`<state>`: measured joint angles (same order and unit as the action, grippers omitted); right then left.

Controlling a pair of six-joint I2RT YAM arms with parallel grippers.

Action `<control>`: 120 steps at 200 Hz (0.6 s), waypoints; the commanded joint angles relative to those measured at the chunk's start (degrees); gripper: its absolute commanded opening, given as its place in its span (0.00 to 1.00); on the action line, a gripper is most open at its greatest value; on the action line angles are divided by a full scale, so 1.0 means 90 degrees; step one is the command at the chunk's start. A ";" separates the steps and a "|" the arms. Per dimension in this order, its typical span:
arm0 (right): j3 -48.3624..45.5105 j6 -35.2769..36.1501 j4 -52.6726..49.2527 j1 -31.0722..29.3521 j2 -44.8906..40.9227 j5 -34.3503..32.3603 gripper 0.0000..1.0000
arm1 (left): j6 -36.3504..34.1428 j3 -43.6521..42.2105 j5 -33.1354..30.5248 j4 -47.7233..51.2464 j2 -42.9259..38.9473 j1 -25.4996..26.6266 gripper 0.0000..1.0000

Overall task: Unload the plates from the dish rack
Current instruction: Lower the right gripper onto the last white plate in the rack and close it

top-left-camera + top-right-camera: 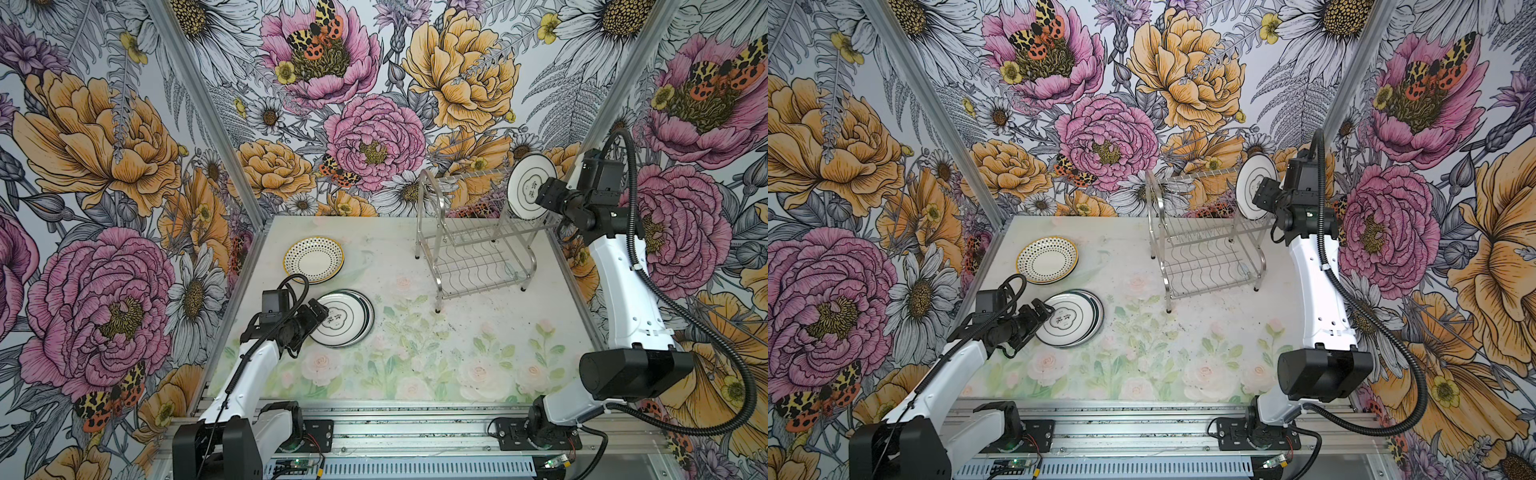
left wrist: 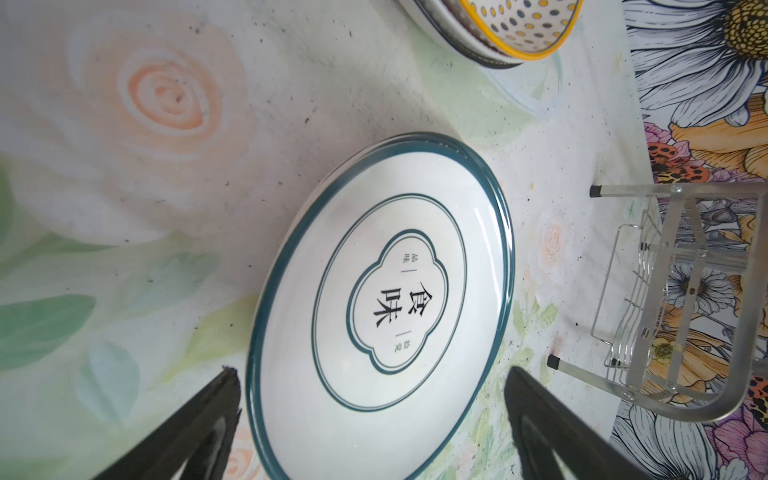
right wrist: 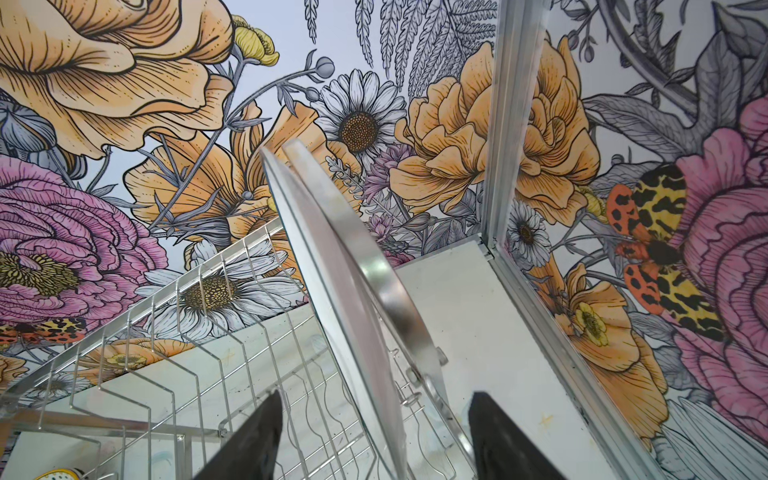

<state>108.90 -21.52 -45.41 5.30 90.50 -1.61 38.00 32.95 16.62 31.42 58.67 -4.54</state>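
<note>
Your right end effector (image 3: 376, 395), fingers apart, straddles the one plate (image 1: 528, 189) standing on edge at the dish rack's (image 1: 469, 249) 3 o'clock end, face toward 9 o'clock. Your left end effector (image 2: 372, 374) gapes wide over the teal-ringed stack (image 1: 349, 320), flat at the desk's (image 1: 415, 353) 9 o'clock.

One wire dish rack (image 1: 478, 266) stands right of centre. Plates sit in three spots: a single upright plate (image 1: 530, 189) at the rack's upper right end, one teal-ringed stack (image 1: 347, 318) left of centre, and one dotted-rim stack (image 1: 314, 259) above it (each holds more than one plate; the exact number cannot be told). There are two robot arms: the left arm (image 1: 245, 374) and the right arm (image 1: 623, 282).
</note>
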 commanded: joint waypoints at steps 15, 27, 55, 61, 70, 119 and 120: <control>0.0253 -0.0063 0.0128 0.0027 0.0148 0.0325 0.69 | 0.0134 0.0177 -0.0277 0.0343 -0.0364 -0.0089 0.99; 0.0296 -0.0039 0.0125 0.0036 0.0236 0.0312 0.66 | 0.0142 0.0196 -0.0277 0.0393 -0.0405 -0.0104 0.99; 0.0445 -0.0009 0.0153 0.0044 0.0434 0.0467 0.55 | 0.0181 0.0187 -0.0307 0.0474 -0.0484 -0.0137 0.99; 0.0484 -0.0014 0.0150 0.0045 0.0482 0.0509 0.53 | 0.0187 0.0182 -0.0308 0.0488 -0.0499 -0.0150 0.99; 0.0524 -0.0028 0.0153 0.0039 0.0527 0.0530 0.50 | 0.0201 0.0168 -0.0324 0.0511 -0.0518 -0.0160 0.99; 0.0590 0.0078 0.0182 0.0041 0.0762 0.0600 0.39 | 0.0233 0.0169 -0.0353 0.0610 -0.0602 -0.0242 0.99; 0.0587 0.0082 0.0182 0.0043 0.0764 0.0604 0.38 | 0.0237 0.0168 -0.0348 0.0615 -0.0607 -0.0240 0.99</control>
<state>112.42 -21.52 -44.75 5.34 96.03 2.50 39.31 33.47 14.63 36.05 54.13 -5.91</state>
